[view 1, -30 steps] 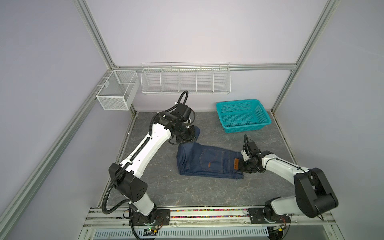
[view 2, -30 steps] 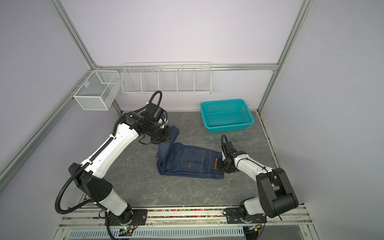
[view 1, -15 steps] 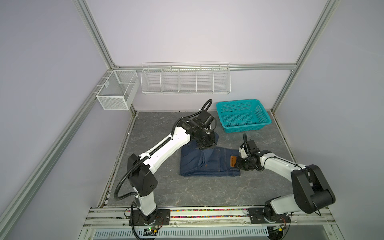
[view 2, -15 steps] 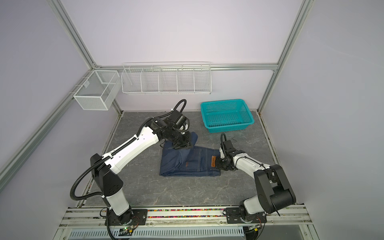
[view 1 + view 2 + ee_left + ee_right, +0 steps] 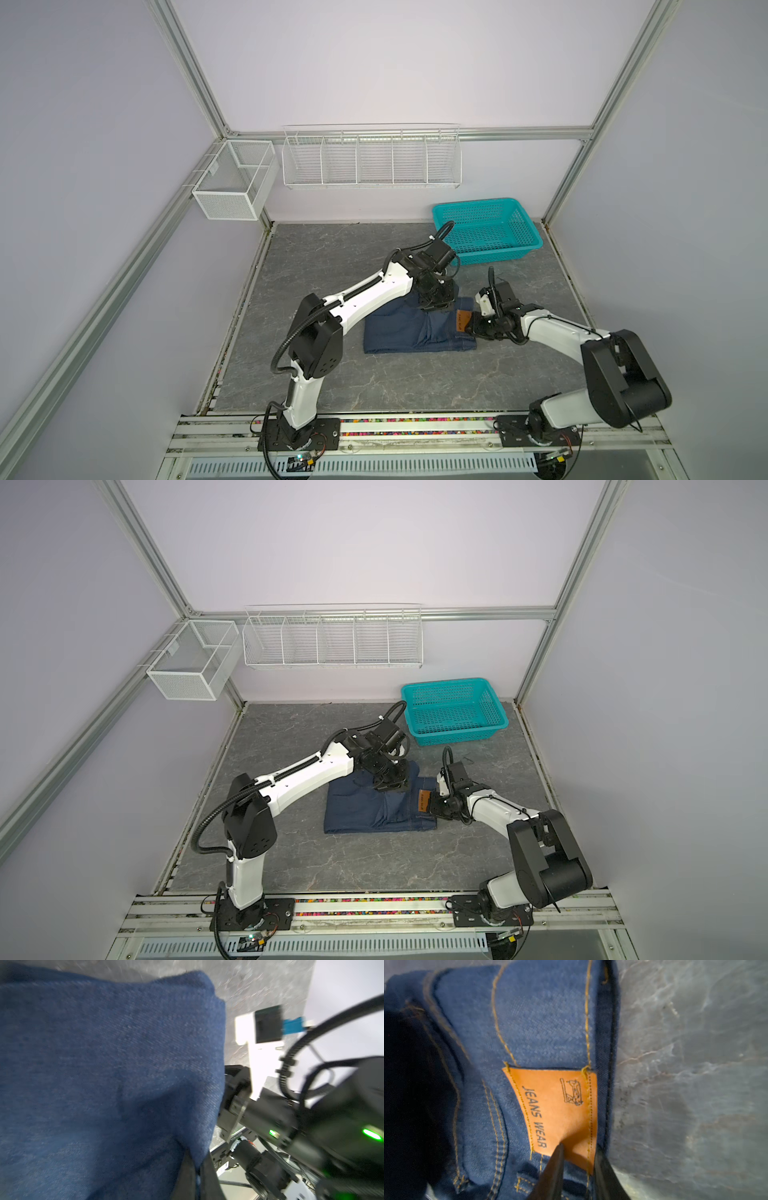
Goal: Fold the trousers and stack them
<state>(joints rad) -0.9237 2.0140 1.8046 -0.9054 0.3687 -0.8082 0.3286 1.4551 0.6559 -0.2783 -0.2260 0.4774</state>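
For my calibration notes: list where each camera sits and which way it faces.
Top views: high in front, looking down on table, jeans, basket; left arm, right arm show whole.
Left wrist: on the left arm, facing the pinched jeans; left gripper and right arm show.
Right wrist: on the right arm, facing the patch; right gripper shows.
Shared: jeans in all; patch in right wrist and both top views.

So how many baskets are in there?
3: a teal plastic basket on the table, far right, a long divided wire rack on the back wall, a white mesh bin left of it.
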